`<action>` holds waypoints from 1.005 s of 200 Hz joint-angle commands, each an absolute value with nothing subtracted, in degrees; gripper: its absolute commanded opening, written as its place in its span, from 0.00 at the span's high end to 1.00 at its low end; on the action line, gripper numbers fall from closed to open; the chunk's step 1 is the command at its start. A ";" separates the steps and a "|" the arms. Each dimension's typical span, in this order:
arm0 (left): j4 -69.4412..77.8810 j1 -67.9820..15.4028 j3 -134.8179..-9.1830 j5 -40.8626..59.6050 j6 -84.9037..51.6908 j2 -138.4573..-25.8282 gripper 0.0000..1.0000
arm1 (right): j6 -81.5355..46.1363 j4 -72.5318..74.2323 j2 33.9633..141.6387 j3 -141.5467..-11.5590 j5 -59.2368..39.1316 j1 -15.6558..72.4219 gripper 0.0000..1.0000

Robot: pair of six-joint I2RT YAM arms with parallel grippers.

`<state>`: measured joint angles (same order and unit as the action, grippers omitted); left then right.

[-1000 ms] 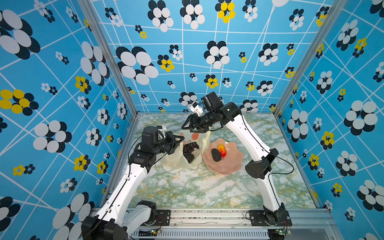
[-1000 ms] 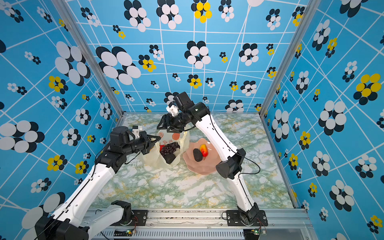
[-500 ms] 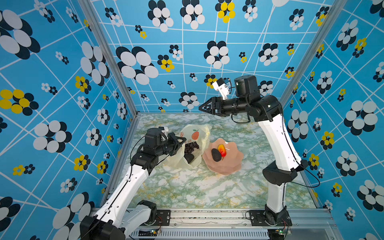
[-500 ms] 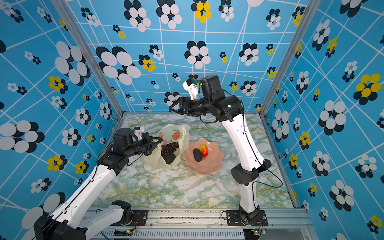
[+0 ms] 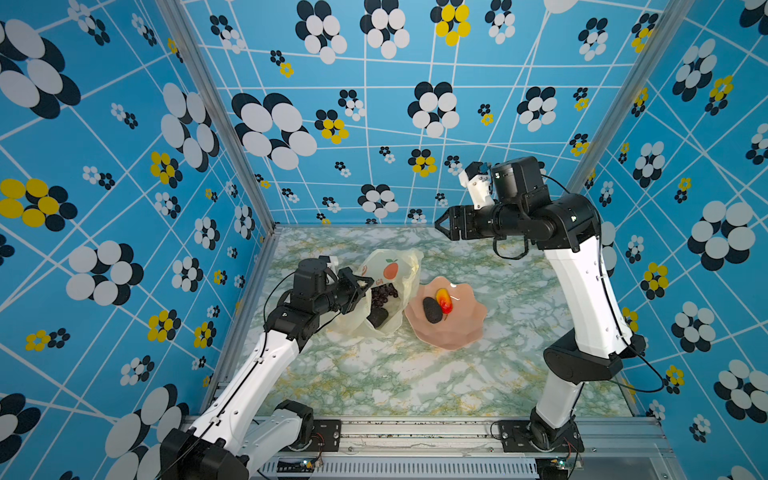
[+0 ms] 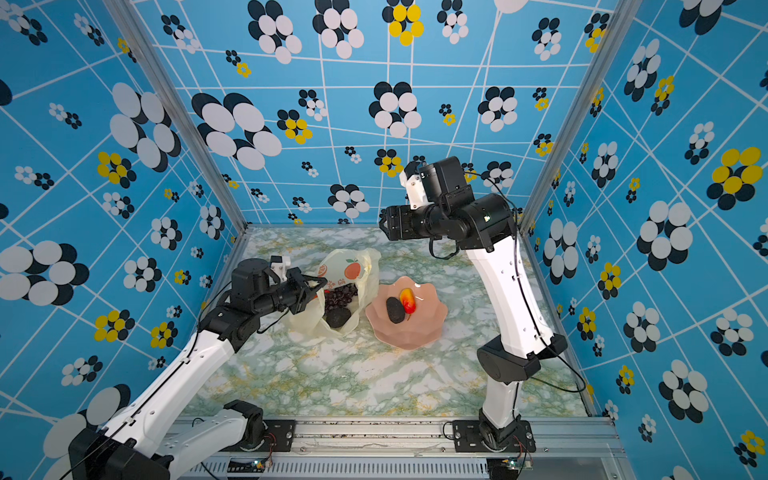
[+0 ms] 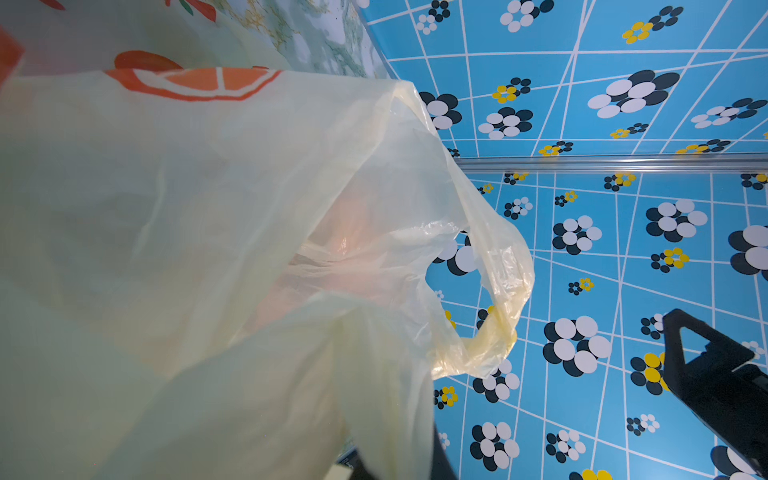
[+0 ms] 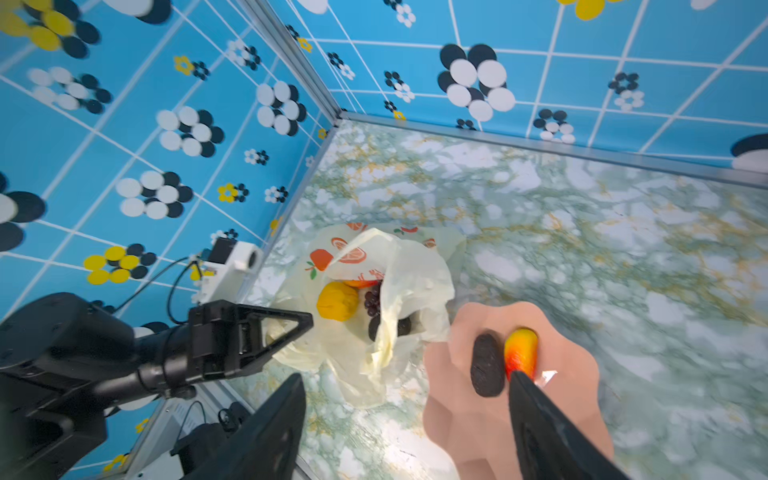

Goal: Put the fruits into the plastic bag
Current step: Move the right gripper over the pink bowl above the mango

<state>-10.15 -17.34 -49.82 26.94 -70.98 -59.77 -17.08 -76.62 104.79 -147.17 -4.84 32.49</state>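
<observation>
1. Left gripper (image 5: 366, 286) is pinching the bag (image 5: 409, 274) by its rim, jaws pressed together.
2. The bag is sitting on the table (image 5: 374, 374), just beside the bowl (image 5: 457, 338).
3. Grapes (image 5: 383, 292), a dark oval (image 5: 377, 318) and a yellow fruit (image 8: 337, 301) are lying inside the bag.
4. A second oval (image 5: 432, 309) and a red-yellow fruit (image 5: 444, 300) are lying in the bowl.
5. Right gripper (image 5: 441, 226) is hovering high above the table's far side, fingers spread, carrying nothing.
</observation>
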 commanded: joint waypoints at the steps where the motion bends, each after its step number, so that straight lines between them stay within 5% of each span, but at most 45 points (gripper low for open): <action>1: -8.46 -17.83 -48.62 26.02 -70.73 -58.57 1.00 | -16.00 -80.56 103.83 -144.41 2.88 32.44 0.21; 72: -6.14 -17.76 -47.37 26.35 -71.36 -59.66 1.00 | -15.94 -85.34 105.41 -142.24 12.05 32.34 0.19; 109: -5.67 -17.76 -48.28 27.23 -71.11 -61.06 1.00 | -16.85 -84.03 103.87 -136.72 13.70 31.95 0.05; 201: -6.01 -17.88 -46.50 27.61 -71.45 -60.38 1.00 | -24.61 -70.07 94.95 -108.73 3.99 25.93 0.01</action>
<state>-7.05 -17.39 -47.99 26.98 -71.40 -61.17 -20.69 -75.96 98.80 -114.34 8.99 28.49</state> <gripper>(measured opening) 0.041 0.994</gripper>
